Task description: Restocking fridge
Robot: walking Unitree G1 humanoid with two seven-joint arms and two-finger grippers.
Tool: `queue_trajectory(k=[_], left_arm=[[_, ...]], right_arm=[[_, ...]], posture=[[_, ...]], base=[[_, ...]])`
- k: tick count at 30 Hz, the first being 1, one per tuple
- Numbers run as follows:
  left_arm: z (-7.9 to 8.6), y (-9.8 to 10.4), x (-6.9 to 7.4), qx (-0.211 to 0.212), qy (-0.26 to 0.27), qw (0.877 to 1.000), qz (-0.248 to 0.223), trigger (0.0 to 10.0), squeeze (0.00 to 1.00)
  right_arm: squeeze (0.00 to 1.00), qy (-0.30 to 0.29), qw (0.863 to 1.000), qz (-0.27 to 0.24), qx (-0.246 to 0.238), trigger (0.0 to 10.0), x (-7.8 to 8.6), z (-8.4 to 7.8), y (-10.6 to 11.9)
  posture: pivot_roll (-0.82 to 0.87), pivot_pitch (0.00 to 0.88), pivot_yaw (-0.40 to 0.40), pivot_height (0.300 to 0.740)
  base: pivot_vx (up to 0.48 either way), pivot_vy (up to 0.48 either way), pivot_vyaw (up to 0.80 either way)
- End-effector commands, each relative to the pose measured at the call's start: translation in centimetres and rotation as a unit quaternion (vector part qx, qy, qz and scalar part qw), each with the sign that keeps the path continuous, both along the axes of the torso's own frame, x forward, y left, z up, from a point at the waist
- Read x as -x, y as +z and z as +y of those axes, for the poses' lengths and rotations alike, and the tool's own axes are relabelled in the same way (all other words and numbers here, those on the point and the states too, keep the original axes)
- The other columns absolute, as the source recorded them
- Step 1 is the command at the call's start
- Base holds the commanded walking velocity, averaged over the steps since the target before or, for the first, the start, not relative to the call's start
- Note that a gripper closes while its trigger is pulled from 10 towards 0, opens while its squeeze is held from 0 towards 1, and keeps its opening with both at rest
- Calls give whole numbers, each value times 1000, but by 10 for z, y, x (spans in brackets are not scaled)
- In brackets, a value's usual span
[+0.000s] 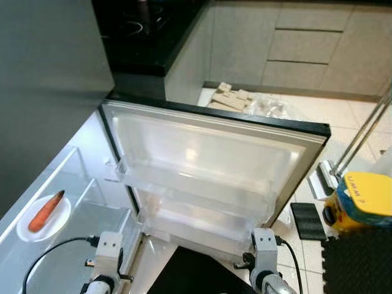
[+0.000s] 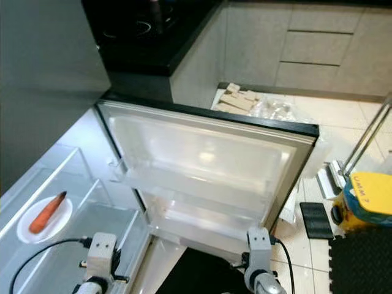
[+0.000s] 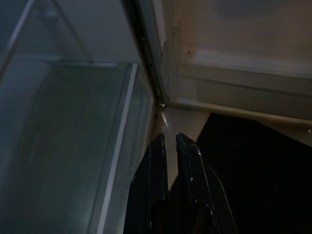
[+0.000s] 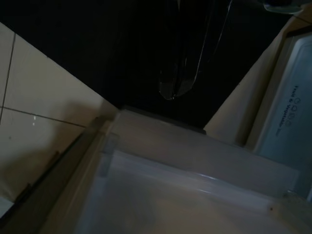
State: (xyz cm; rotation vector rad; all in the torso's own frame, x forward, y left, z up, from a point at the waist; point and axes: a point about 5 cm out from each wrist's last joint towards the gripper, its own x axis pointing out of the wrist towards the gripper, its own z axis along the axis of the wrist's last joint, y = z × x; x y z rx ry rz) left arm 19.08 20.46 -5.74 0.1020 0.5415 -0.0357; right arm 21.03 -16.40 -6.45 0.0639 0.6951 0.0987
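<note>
The fridge door (image 1: 214, 171) stands wide open in front of me, its clear door bins (image 1: 196, 190) holding nothing. To the left, inside the fridge, an orange carrot (image 1: 46, 211) lies on a small white plate (image 1: 60, 225) on a glass shelf (image 1: 73, 257). Both arms hang low, the left wrist (image 1: 109, 246) by the shelf's edge and the right wrist (image 1: 263, 244) below the door. In the left wrist view my left gripper (image 3: 168, 140) is slightly open and holds nothing, beside a clear drawer (image 3: 73, 146). My right gripper (image 4: 174, 90) looks shut, dark above a door bin (image 4: 185, 165).
A yellow and blue object (image 1: 364, 199) sits on the tiled floor at the right, with a black mat (image 1: 358, 263) and a slanting metal pole (image 1: 366, 130). Cardboard pieces and a plastic bag (image 1: 245, 101) lie beyond the door. A black counter (image 1: 147, 30) is behind on the left.
</note>
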Motion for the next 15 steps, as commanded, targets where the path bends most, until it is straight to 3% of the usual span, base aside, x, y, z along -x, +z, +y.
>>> queue_trajectory(k=[1, 15], left_arm=[[-3, -3, 5, 7, 7, 1000, 5, 10000, 0], [-29, -15, 21, 48, 35, 998, 26, 10000, 0]], right_arm=[[0, 2, 1000, 10, -4, 10000, 5, 2, -3], [0, 18, 999, 15, 24, 10000, 11, -19, -4]], posture=[[-80, 71, 36, 740], [-145, 82, -42, 740]], base=[[0, 0, 0], [0, -387, 0]])
